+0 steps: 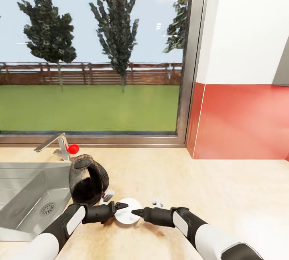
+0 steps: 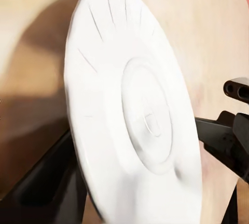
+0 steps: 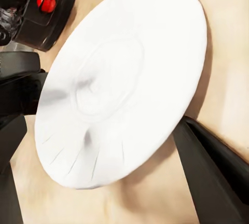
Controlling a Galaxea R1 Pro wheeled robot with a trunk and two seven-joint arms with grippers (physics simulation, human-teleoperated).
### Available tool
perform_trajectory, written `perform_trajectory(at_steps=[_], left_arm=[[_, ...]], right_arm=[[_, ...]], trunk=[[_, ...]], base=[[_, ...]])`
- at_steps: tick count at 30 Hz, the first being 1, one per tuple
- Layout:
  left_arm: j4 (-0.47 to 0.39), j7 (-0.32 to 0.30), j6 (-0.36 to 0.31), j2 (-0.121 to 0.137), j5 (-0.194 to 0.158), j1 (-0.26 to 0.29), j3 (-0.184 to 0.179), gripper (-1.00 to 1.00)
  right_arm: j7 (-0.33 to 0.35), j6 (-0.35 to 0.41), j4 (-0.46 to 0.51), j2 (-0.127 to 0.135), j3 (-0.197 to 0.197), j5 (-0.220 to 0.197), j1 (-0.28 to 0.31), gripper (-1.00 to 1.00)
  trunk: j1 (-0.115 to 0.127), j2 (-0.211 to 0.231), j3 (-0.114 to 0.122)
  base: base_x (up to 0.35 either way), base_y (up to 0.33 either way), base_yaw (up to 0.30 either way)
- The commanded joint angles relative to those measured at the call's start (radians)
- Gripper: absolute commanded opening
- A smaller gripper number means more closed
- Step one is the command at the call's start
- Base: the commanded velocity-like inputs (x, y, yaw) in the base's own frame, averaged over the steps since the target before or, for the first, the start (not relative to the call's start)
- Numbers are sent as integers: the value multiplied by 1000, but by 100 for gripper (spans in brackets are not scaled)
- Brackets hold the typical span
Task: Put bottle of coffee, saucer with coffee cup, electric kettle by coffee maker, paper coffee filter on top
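Observation:
The white saucer (image 1: 127, 211) is at the front of the light-wood kitchen countertop (image 1: 224, 187), between my two grippers. My left gripper (image 1: 120, 208) has its fingertips over the saucer's left rim and looks open. My right gripper (image 1: 135, 212) touches the right rim, its grip unclear. Up close the saucer (image 2: 129, 115) is tilted with a shadow under it, and one dark finger (image 2: 46, 182) lies behind it. From the other side the saucer (image 3: 124, 78) rests against a right finger (image 3: 207, 177). The dark electric kettle (image 1: 88, 179) stands just left of the saucer.
The steel sink (image 1: 24, 195) with its tap (image 1: 54, 143) and a red knob (image 1: 73, 148) lies at the left. A small white object (image 1: 156, 202) sits just right of the saucer. A window and a red wall panel (image 1: 241, 123) back the counter.

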State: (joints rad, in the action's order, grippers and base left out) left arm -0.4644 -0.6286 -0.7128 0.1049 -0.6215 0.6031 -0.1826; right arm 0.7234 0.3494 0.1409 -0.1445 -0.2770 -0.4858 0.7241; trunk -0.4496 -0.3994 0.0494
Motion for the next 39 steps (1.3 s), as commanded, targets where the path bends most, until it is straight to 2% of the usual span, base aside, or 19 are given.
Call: perform_trajectory(at_steps=[1,9,14,15,33,39], left_arm=[[0,0,-4,1,0,0,-6,100],[0,0,-5,1,0,0,-6,100],[1,0,-5,-8,0,0,-6,100],[1,1,-5,-9,1,0,-6,100],[-5,1,-5,-9,1,0,-5,100],[-9,-3,-7,3,-1,0,-1,100]], right_arm=[[-1,6,0,0,-7,-8,0,100],[-1,6,3,0,-5,-8,1,100],[-1,6,3,0,-5,-8,0,100],[-1,6,3,0,-5,-8,1,-100],[-1,6,3,0,-5,-8,1,-100],[-1,-5,3,1,-4,-8,1,-100]], trunk=[[0,-1,-1],[0,-1,-1],[0,-1,-1],[0,-1,-1],[0,-1,-1],[0,-1,-1]], base=[[0,0,0],[0,0,0],[0,0,0],[0,0,0],[0,0,0],[0,0,0]])
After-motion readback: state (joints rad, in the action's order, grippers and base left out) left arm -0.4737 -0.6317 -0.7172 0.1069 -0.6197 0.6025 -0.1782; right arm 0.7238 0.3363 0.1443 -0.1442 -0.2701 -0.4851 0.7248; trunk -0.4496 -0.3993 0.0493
